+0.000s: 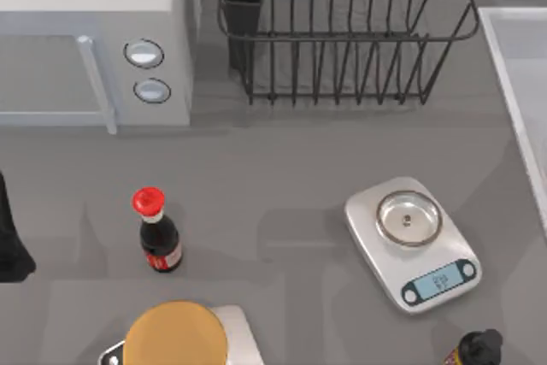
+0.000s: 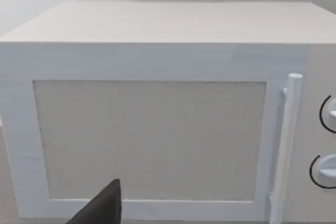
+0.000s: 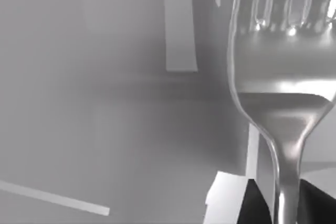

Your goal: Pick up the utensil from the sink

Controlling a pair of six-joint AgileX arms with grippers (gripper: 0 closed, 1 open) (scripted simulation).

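Right pincer point(image 3: 286, 203) was clamped on the handle of the slim shiny silver metal fork point(image 3: 281, 77), lifted above the pale grey-white recessed sink point(image 3: 105, 103). Left arm point(image 1: 10, 237) sat parked at the bench's left edge, facing the white microwave point(image 2: 157, 119); its grip state unclear.

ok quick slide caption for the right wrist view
Fork seen close up, its handle running down between the right pincer's dark fingers, pale grey sink behind.

The utensil point(image 3: 281, 93), a shiny silver fork, stands tines up. The pale sink's rim point(image 1: 513, 66) runs along the table's far right.
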